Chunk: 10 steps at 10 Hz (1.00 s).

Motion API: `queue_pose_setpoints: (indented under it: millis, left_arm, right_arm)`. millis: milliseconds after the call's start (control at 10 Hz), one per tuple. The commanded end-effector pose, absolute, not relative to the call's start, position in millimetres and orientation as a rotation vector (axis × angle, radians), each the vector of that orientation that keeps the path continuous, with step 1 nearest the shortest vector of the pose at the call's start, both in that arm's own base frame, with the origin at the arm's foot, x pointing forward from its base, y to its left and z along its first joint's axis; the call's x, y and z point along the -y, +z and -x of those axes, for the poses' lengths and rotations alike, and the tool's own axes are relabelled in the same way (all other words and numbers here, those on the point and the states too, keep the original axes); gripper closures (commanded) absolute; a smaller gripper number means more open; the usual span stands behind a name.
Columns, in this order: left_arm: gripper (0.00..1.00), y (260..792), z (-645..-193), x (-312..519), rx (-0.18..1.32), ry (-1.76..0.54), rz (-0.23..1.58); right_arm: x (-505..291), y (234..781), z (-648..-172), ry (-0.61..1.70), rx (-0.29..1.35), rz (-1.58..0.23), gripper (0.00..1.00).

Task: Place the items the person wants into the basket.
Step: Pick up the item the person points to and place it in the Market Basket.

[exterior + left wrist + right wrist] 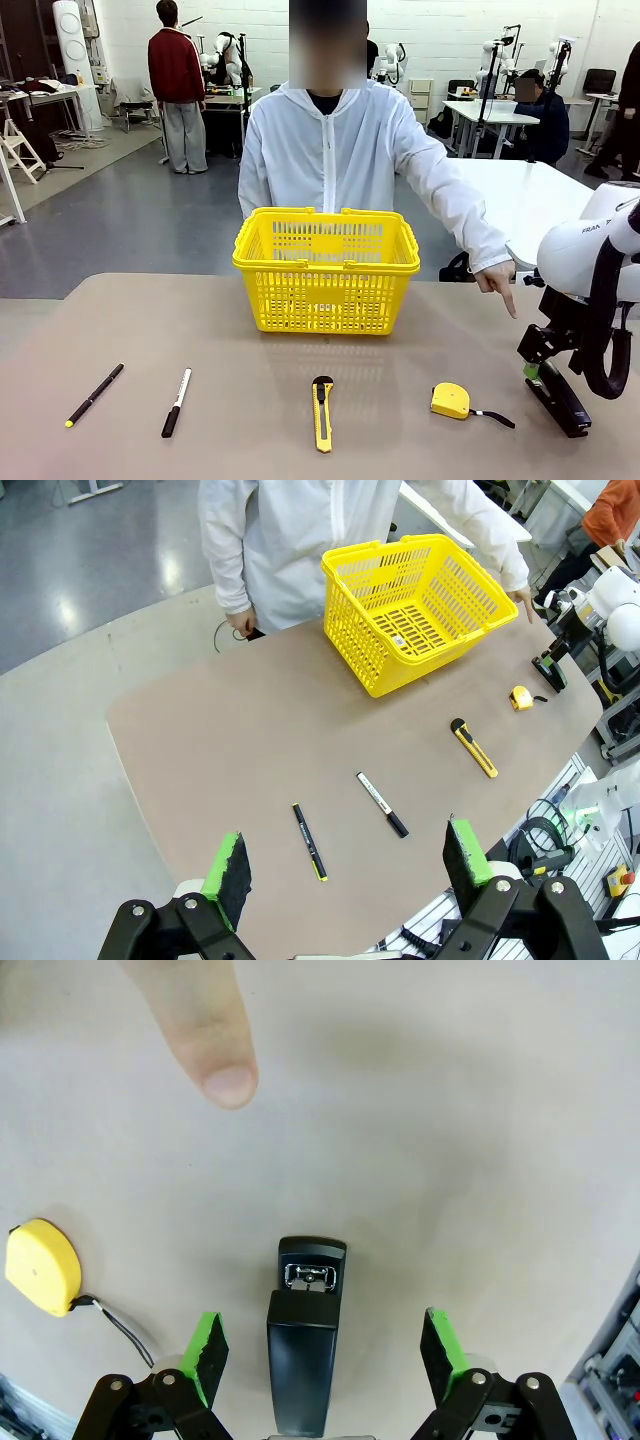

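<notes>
Right gripper wide open, pads either side of black stapler, right of basket | person's finger points there, likely requesting it | marker, utility knife lie before basket

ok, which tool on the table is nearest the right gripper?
The black stapler, lying between the green pads of the open right gripper; the squat yellow tape measure sits outside them.

Basket: glossy yellow plastic. Table: smooth matt beige top. Jacket: white cloth, slight sheen. Stapler: matt black plastic w/ shiny metal bit at nose. Tape measure: smooth yellow plastic.
</notes>
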<state>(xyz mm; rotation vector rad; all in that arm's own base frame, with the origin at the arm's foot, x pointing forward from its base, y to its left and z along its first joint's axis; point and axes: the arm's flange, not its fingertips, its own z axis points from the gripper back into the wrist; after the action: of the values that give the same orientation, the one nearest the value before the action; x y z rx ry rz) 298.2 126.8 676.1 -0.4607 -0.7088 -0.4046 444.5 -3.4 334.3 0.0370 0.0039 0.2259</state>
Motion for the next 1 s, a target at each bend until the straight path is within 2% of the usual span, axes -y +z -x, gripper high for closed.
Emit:
queue_pose_setpoints:
  millis: [0,300,400,500,600,700,900]
  left_arm:
    - [0.00,676.0,-298.1,-128.6,0.718,-0.413,0.468]
    - [0.00,676.0,-298.1,-128.6,0.718,-0.413,0.468]
    - [0.00,676.0,-298.1,-128.6,0.718,-0.413,0.468]
    - [0.00,676.0,-298.1,-128.6,0.718,-0.413,0.468]
    - [0.00,676.0,-298.1,-128.6,0.718,-0.413,0.468]
    - [0.00,676.0,-298.1,-128.6,0.718,-0.413,0.468]
    - [0.00,676.0,-298.1,-128.6,0.718,-0.413,0.468]
  right_arm:
    - [4.4,329.1,-448.1,0.221,-0.031,-0.010,0.00]
    - [5.8,327.3,-447.4,0.222,-0.078,0.004,0.00]
    - [5.4,327.1,-445.9,0.235,-0.088,0.012,0.11]
    - [5.6,328.2,-445.4,0.232,-0.090,0.017,0.58]
    - [6.1,327.8,-445.8,0.229,-0.089,0.014,0.69]
    - [6.2,327.1,-446.0,0.228,-0.097,0.015,1.00]
    - [6.4,327.6,-446.0,0.228,-0.099,0.016,1.00]
